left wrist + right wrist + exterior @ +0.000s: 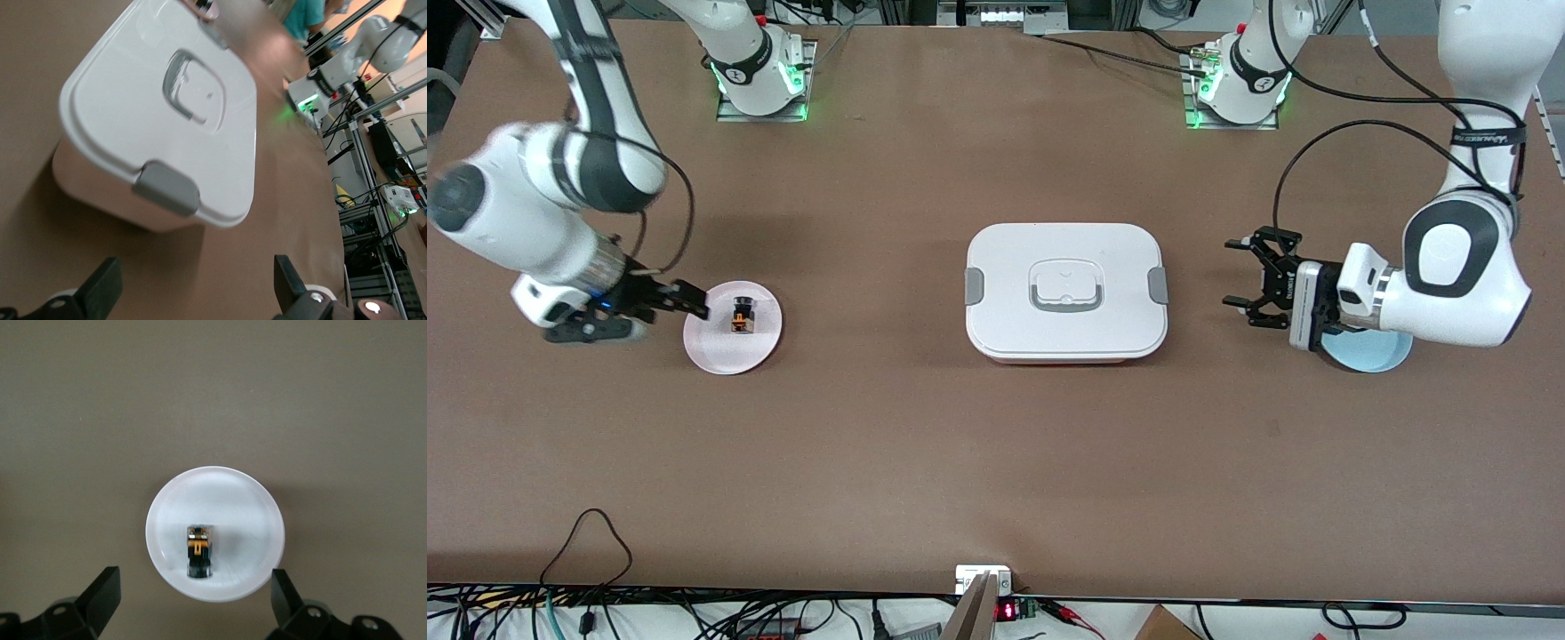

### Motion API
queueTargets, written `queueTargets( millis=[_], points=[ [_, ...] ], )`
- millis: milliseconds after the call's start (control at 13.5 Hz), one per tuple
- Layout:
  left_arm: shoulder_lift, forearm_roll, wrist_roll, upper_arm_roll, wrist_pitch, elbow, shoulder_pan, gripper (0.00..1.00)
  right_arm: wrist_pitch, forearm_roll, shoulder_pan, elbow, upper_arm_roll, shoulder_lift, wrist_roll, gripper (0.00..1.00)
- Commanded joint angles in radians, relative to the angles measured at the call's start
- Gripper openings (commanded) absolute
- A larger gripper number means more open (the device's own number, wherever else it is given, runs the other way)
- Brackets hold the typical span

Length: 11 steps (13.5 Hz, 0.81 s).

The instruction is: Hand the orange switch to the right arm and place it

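**Orange switch lying on pink plate; both grippers spread and empty**

Right gripper (694, 302): fingers spread wide, holding nothing. It hangs over the edge of the pink plate (716, 351) at the right arm's end of the table. In the right wrist view the two black fingertips (101, 590) stand well apart on either side of the plate, clear of the switch and not touching it.

Orange switch (742, 317): lies on its side on the pink plate, in the half of the plate farther from the front camera. Nothing grips it. In the right wrist view (199, 551) its long axis runs between the two fingertips' line and the plate's middle, crosswise to the gap of the fingers, with the orange mark showing on its upper face. Which end carries the cap cannot be told.

Left gripper (1249, 277): claw fingers spread, empty. It hovers over bare table between the white lidded box (1065, 292) and the blue plate (1369, 348), pointing toward the box. The left wrist view shows the box's grey latch (167, 189) facing the gripper. The left arm is moving.

The box sits closed at mid-table, well apart from both plates.
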State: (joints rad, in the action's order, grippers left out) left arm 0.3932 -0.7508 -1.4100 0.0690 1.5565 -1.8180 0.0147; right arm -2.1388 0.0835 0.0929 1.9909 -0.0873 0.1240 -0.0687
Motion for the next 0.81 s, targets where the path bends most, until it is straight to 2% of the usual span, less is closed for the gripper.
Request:
queueTargets(
  millis=[0, 148, 296, 444, 666, 740],
  points=[
    [-0.025, 0.082, 0.145, 0.012, -0.007, 0.009, -0.005, 1.0, 0.259, -0.056, 0.004, -0.137, 0.004, -0.089, 0.079, 1.0],
    [-0.033, 0.173, 0.276, 0.031, -0.003, 0.026, -0.009, 1.0, 0.434, -0.056, 0.002, -0.29, 0.004, -0.096, 0.082, 1.0],
    [-0.037, 0.305, 0.423, 0.032, -0.003, 0.063, -0.007, 1.0, 0.502, -0.057, 0.002, -0.387, 0.001, -0.095, 0.072, 1.0],
    [-0.034, 0.41, 0.553, 0.06, -0.012, 0.126, -0.005, 1.0, 0.511, -0.064, -0.005, -0.415, -0.003, -0.093, 0.064, 1.0],
    [-0.037, 0.548, 0.686, 0.055, -0.051, 0.199, -0.015, 1.0, 0.514, -0.079, -0.002, -0.412, -0.008, -0.086, 0.067, 1.0],
    [-0.04, 0.562, 0.748, 0.051, -0.065, 0.218, -0.016, 1.0, 0.517, -0.102, -0.002, -0.417, -0.006, -0.077, 0.05, 1.0]
  ],
)
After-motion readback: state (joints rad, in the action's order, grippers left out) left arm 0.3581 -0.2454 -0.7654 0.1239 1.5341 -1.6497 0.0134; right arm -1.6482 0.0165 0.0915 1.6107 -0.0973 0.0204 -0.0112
